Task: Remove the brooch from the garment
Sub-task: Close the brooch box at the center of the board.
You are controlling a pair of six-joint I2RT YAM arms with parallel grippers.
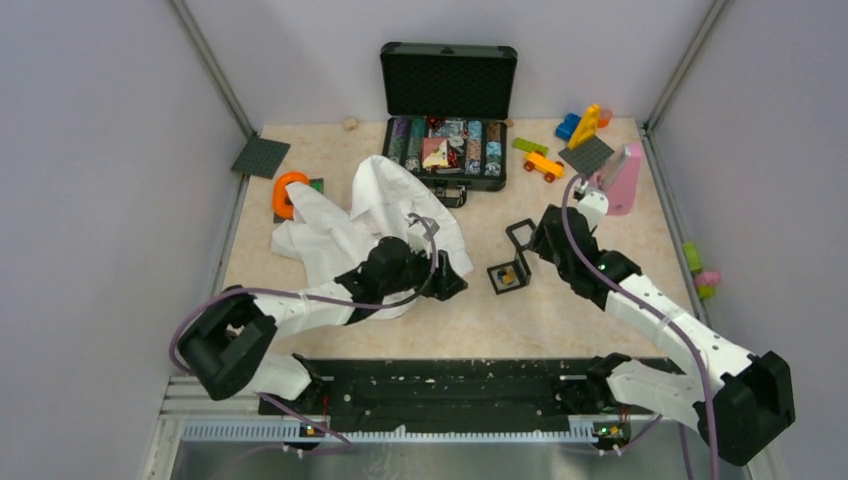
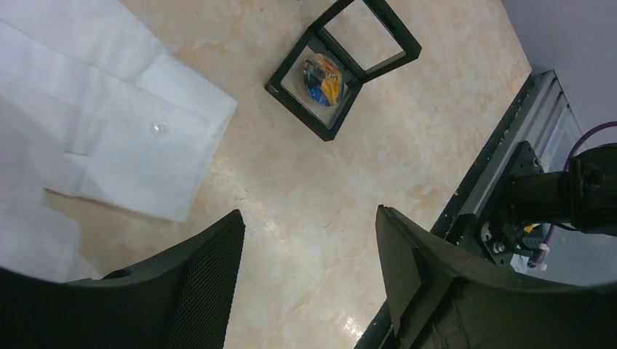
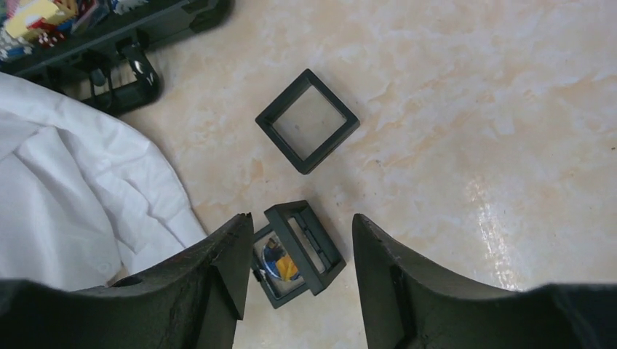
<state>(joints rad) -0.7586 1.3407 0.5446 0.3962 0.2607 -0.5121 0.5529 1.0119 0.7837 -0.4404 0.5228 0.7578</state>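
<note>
The garment, a white shirt [image 1: 360, 225], lies crumpled left of centre; its buttoned cuff [image 2: 145, 138] shows in the left wrist view. The brooch [image 2: 324, 78], a small round blue-and-orange ornament, lies inside an open black square frame [image 2: 295, 113] on the table, apart from the shirt. My left gripper [image 2: 309, 212] hangs open over bare table beside the cuff. My right gripper [image 3: 300, 218] is open above that frame [image 3: 292, 250], and the brooch [image 3: 280, 263] shows between its fingers, close to the left one. From above, the brooch [image 1: 507, 278] sits between both grippers.
A second, empty black frame [image 3: 333, 145] lies just beyond the first. An open black case [image 1: 447, 150] full of small items stands at the back. Toy bricks [image 1: 585, 125], a pink object [image 1: 622, 178], an orange ring [image 1: 288, 193] and a grey plate [image 1: 261, 157] lie around.
</note>
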